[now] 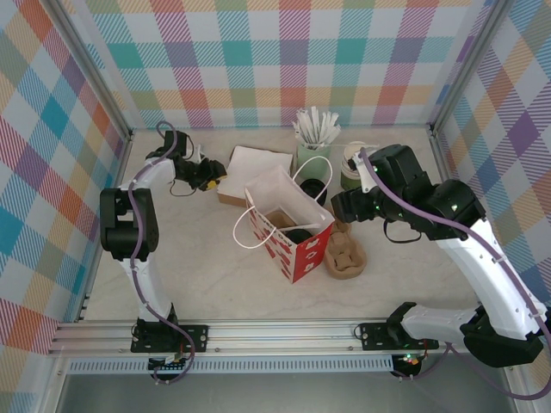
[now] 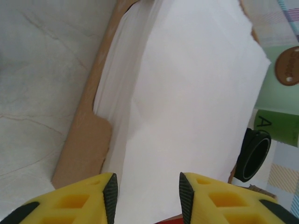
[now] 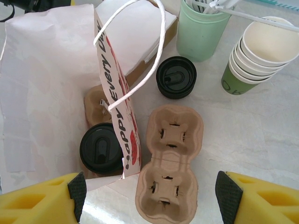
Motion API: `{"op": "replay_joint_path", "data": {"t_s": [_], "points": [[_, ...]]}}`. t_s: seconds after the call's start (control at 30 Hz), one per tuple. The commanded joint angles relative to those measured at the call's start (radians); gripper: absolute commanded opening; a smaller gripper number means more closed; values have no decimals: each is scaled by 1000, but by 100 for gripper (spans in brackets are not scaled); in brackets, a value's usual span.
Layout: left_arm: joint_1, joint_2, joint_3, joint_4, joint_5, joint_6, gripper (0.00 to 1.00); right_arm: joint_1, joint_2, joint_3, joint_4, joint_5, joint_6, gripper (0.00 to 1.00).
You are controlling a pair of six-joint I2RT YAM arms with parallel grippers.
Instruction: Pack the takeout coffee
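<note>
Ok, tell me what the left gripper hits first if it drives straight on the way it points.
The white napkin stack in its brown tray: it lies straight ahead of the left gripper, probably close, though depth is hard to judge.

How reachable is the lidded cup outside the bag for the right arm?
Probably yes. The right tool is open above the empty carrier, and the lidded cup stands on bare table just beyond it, lid uncovered. The bag's handle loops close beside it and might snag.
</note>
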Motion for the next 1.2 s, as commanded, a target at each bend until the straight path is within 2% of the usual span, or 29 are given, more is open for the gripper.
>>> {"op": "replay_joint_path", "data": {"t_s": [0.0,0.33,0.77,1.17], "points": [[7,-9,32,-32,47,15,40,-7,3,-10,18,9,18,75],[-5,25,40,-59,44,37,42,-9,5,-11,15,12,19,75],[-21,75,92,-123,10,77,37,-9,0,-19,16,13,28,75],[-34,91,111,-148,19,98,16,-9,-7,-21,18,13,31,75]]}}
